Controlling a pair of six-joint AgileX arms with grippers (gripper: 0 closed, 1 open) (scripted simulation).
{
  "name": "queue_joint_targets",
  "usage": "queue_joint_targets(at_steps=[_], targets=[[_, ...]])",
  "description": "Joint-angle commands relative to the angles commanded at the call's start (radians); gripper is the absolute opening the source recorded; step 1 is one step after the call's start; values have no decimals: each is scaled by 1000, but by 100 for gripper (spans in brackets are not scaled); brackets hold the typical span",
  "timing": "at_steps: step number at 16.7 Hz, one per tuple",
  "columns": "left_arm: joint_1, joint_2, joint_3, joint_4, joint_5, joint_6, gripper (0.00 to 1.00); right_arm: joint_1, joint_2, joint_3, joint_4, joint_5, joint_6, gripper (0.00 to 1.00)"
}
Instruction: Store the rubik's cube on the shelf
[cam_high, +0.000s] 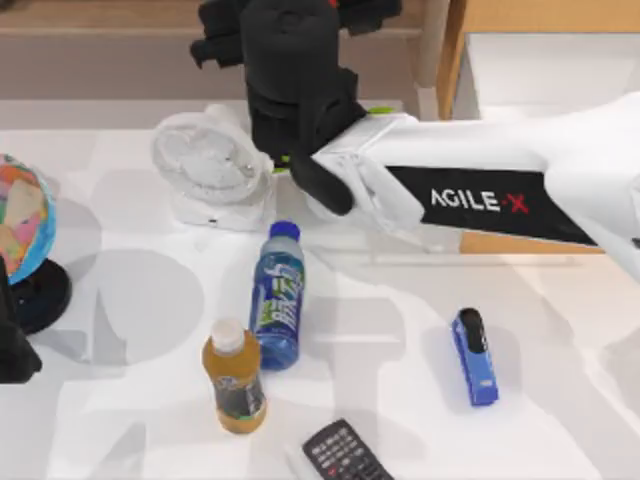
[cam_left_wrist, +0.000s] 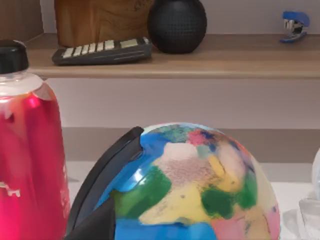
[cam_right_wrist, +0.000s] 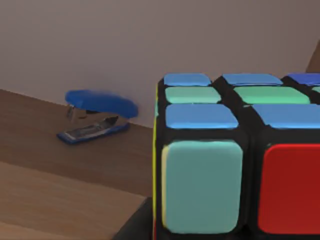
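- My left hand (cam_high: 15, 350) sat parked at the tabletop's (cam_high: 560, 330) left edge beside the globe (cam_high: 22, 225); I couldn't tell its finger state.
- My right hand (cam_high: 290, 50) reached over the shelf (cam_right_wrist: 60, 195) at the back, closed on the rubik's cube (cam_right_wrist: 235, 160).
- The cube sat over the wooden ledge, near a blue stapler (cam_right_wrist: 95, 117) against the wall.

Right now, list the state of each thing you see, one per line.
rubik's cube: held close at the right hand, over the shelf
blue bottle: capped, upright
orange bottle: capped, upright
red bottle: capped, upright
globe: upright on its stand
shelf stapler: closed
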Motion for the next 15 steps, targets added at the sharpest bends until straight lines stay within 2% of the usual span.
queue_joint_targets(at_steps=[6,15], targets=[[0,0,0,0,0,0,100,35,41,-91,234,47,62,0],[0,0,0,0,0,0,100,54,71,-130,304,54,196,0]])
